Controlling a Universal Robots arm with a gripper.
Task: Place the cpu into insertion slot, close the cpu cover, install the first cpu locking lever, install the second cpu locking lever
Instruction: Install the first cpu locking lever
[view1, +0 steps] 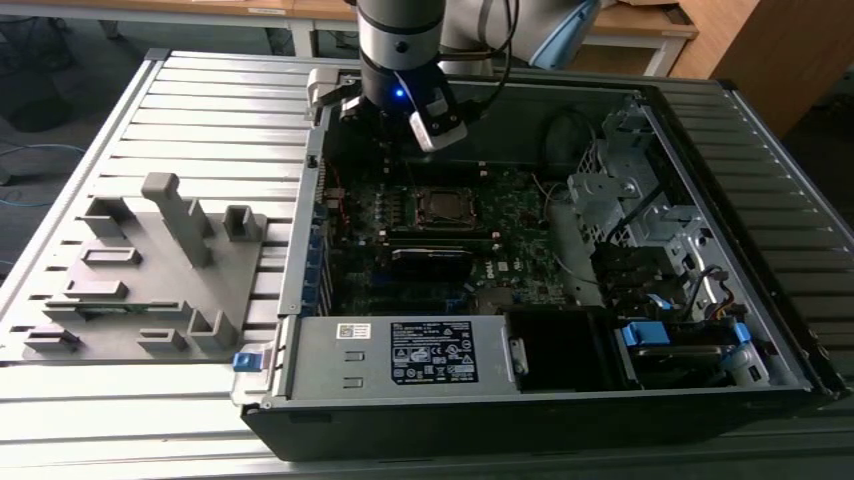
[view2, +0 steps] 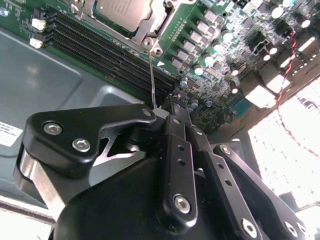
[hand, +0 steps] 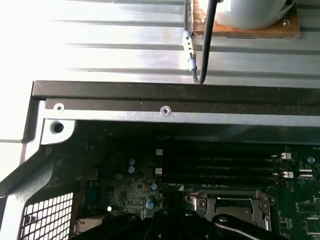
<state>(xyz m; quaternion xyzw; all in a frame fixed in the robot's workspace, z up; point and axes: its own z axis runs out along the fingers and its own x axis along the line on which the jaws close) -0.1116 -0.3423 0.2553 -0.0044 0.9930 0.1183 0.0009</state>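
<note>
The cpu (view2: 120, 12) lies in the insertion slot (view1: 445, 205), its silvery face showing through the window of the cpu cover (view2: 150, 31), which lies flat around it. In the first wrist view the cover (hand: 230, 202) shows as a metal frame beside the memory slots. A thin wire locking lever (view2: 151, 75) runs from the socket's corner toward my gripper (view2: 176, 100). Its free end is right beside the black fingertips, which are shut together. I cannot tell whether they touch the lever. In the exterior view my gripper (view1: 380, 125) hangs inside the case, beyond the socket, near the case's rear wall.
The open computer case (view1: 747, 330) lies on a ribbed metal table, with drive cages and cables at the exterior view's right and a power supply (view1: 400, 352) at the front. A grey fixture (view1: 147, 270) stands on the exterior view's left. Long black memory slots (view2: 100, 47) run beside the socket.
</note>
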